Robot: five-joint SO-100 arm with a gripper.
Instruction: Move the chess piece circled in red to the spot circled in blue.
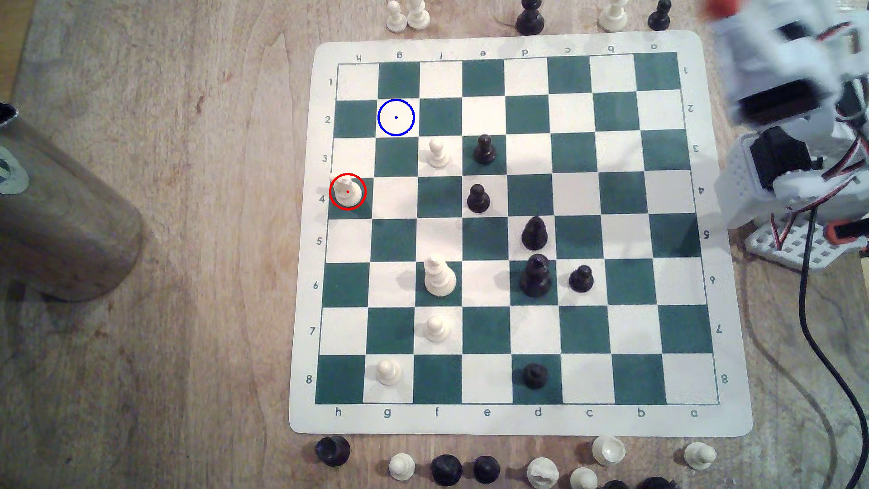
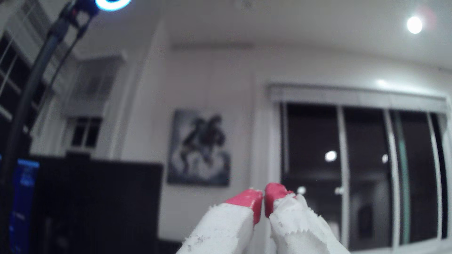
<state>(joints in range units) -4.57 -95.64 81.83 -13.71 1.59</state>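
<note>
nothing moved yet: i'm looking at the chess piece circled in red (image 1: 347,191) sitting on its green square at the board's edge on the exterior view's left.

it is standing upright, long axis vertical; which way its head is facing i cannot tell. the spot circled in blue (image 1: 396,117) is lying bare, near it. my gripper (image 2: 263,204) is pointing out at the room, red tips nearly closed, carrying nothing; reach, grasp, carry and placing are all remaining.
</note>
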